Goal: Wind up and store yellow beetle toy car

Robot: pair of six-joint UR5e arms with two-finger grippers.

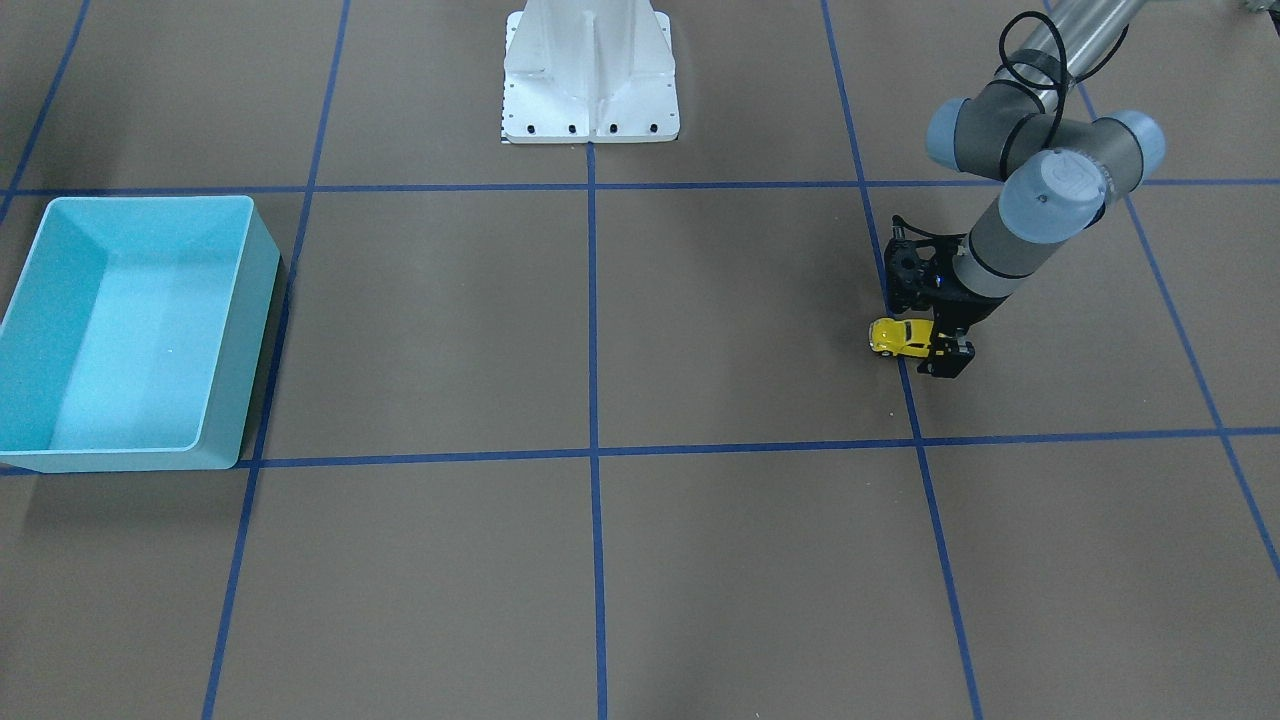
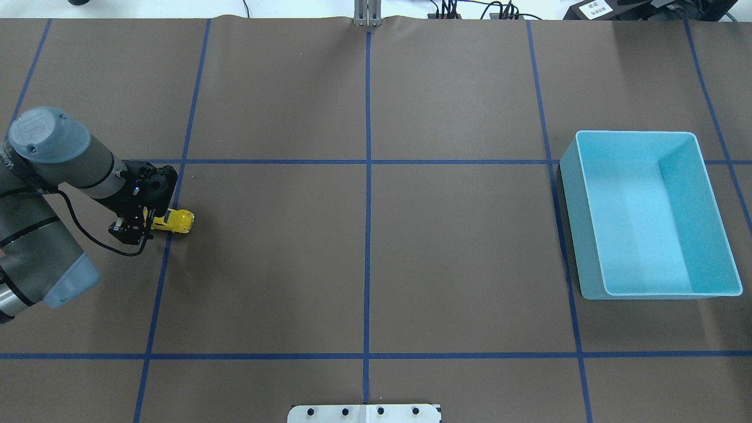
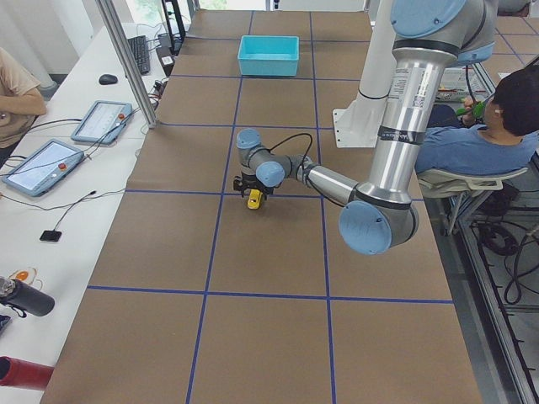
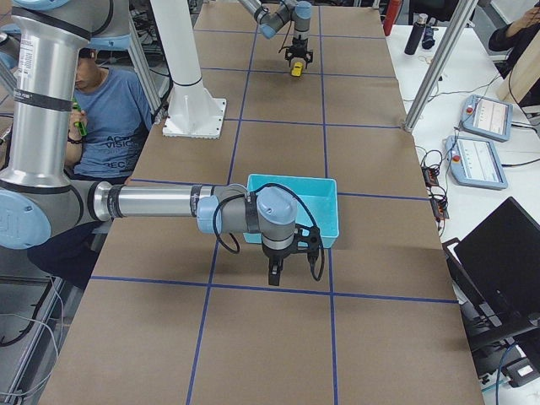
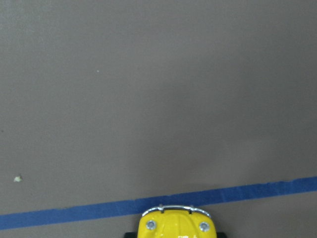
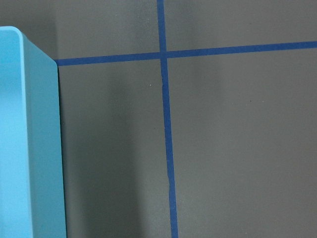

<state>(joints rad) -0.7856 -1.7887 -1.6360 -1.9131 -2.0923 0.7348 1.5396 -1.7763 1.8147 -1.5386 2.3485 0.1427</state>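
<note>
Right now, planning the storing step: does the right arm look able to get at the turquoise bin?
Probably yes. The right pincer hangs just beside the turquoise bin, with only bare table between them and the bin's top open. The yellow car sits far off, at the left pincer.

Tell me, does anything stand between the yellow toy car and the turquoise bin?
Nothing visible does. Between the yellow beetle toy car and the turquoise bin lies only bare brown table crossed by blue tape lines.
</note>
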